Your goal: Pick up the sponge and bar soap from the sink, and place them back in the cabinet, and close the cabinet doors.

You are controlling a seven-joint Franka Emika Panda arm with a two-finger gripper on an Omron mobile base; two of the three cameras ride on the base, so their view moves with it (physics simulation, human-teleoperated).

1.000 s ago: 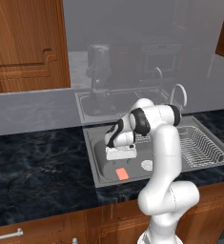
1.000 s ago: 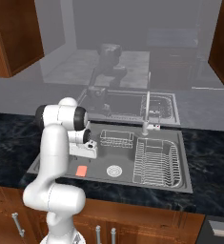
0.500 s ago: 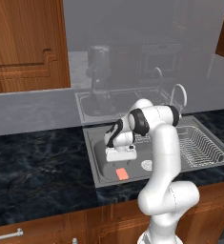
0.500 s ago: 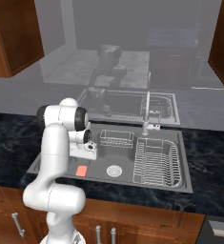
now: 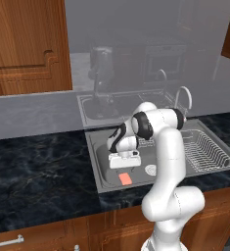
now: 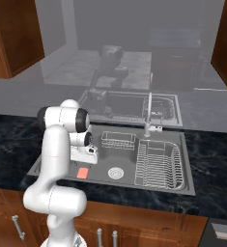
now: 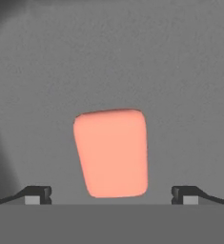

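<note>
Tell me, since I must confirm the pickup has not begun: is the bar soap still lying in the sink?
Yes. The bar soap lies flat on the sink floor, between the open gripper tips, untouched.

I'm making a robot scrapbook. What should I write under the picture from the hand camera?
The robot's open hand hovers over the pink bar soap lying on the grey sink floor.

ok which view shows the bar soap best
The hand view: the bar soap lies large and unobstructed on the sink floor. In both base views it is a small pink patch in the basin by the arm.
</note>
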